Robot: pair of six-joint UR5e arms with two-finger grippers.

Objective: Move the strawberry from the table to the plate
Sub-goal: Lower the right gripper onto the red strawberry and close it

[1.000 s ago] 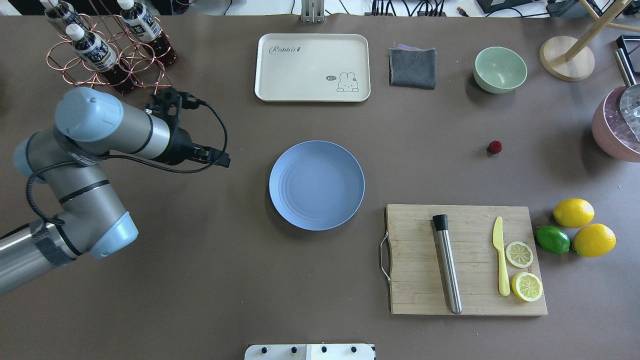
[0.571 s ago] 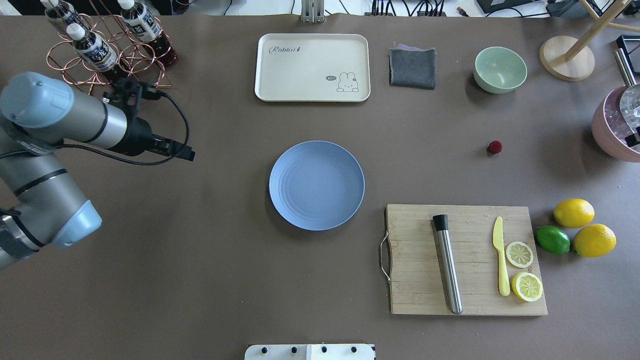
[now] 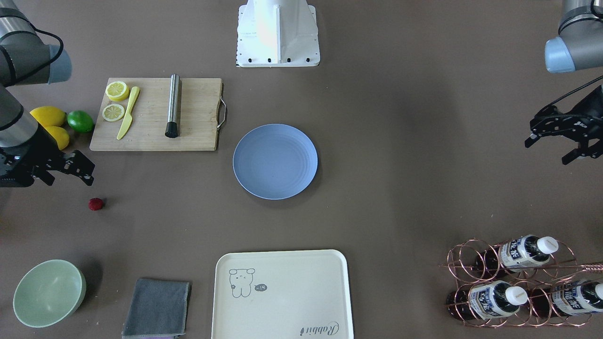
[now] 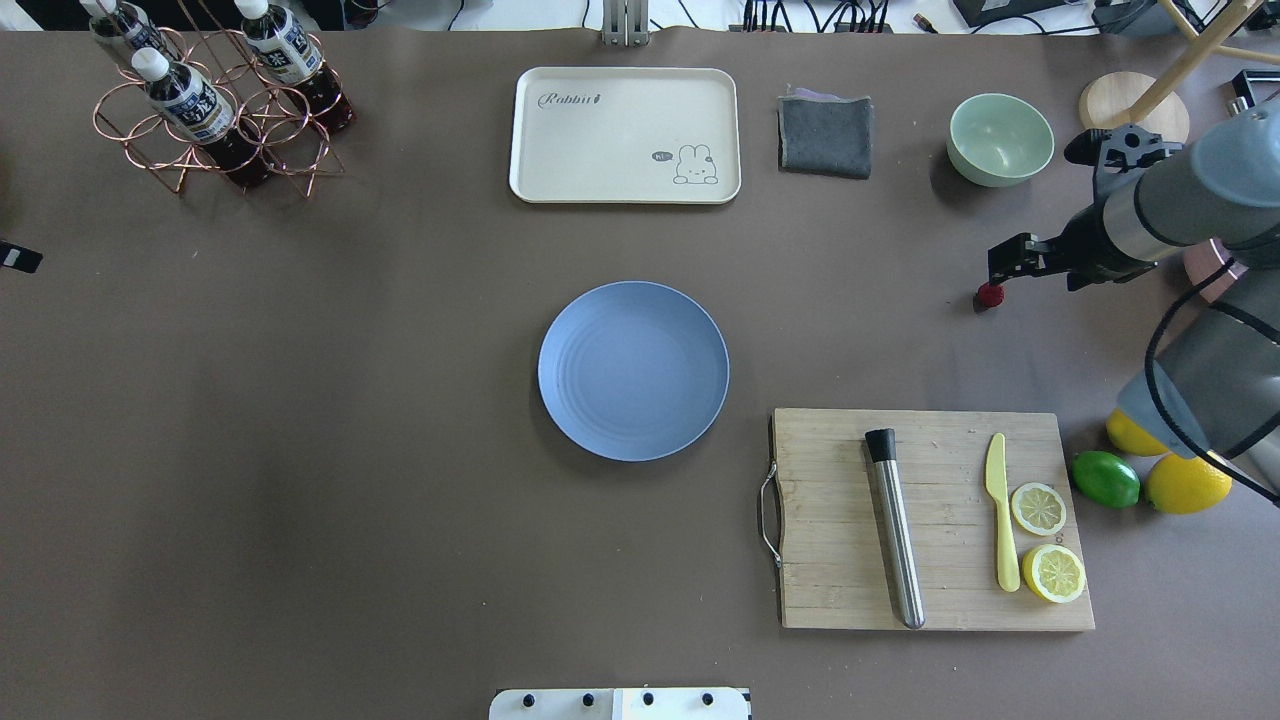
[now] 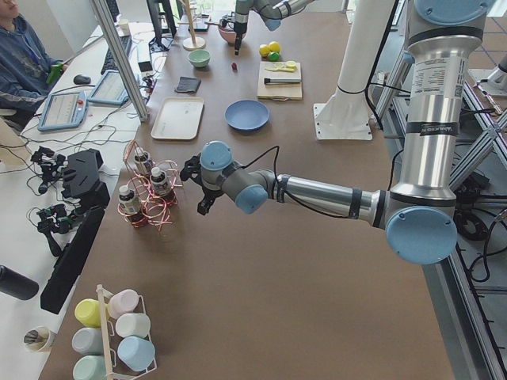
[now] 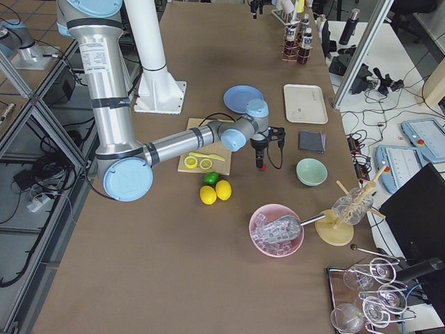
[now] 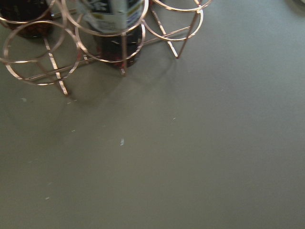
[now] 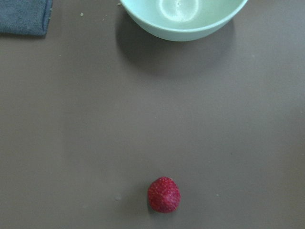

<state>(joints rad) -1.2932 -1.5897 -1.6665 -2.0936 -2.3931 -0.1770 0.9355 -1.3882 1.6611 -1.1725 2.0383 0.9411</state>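
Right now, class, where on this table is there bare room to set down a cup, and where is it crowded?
Free: the wide stretch between plate and bottle rack; the strip between tray and plate. Crowded: the right side, around cutting board, lemons, strawberry and right gripper.

open table between strawberry and plate, cutting board alongside

The bench fills most of the frame, a flat grey-brown surface with a few pale flecks, one near the middle. Along the top edge stands a copper wire rack of linked rings. A labelled bottle of dark liquid sits in one ring. The rack's shadow falls on the bench below it.
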